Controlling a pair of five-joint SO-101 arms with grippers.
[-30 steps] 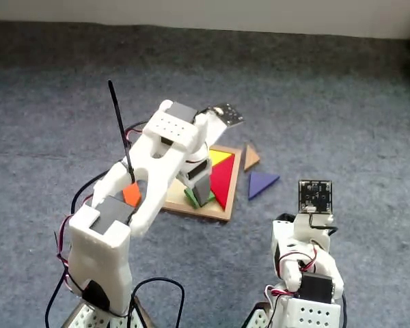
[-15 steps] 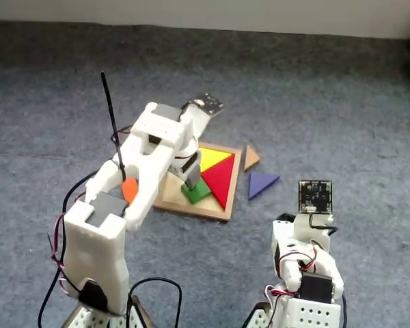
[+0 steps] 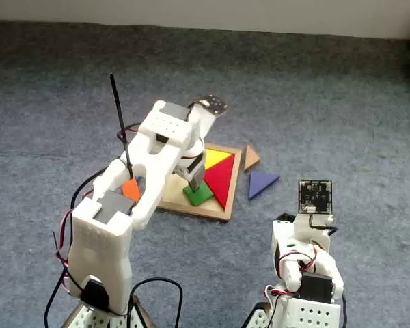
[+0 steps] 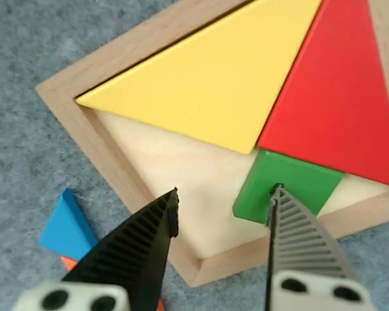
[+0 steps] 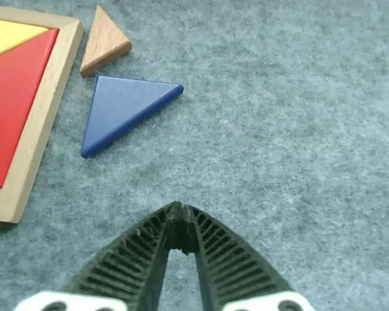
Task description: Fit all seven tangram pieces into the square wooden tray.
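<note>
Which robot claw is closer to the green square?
Left. The left gripper is right at the green square in the tray; the right gripper hangs over the carpet, outside the tray.

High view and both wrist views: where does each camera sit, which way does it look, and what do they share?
High view: fixed above the table, looking down; the left arm shows over the tray, the right arm folded.
Left wrist view: on the left arm, looking down into the tray; the open left gripper shows.
Right wrist view: on the right arm, looking down at the table and dark blue triangle; the shut right gripper shows.
Shared: tray and red piece, in all three.
</note>
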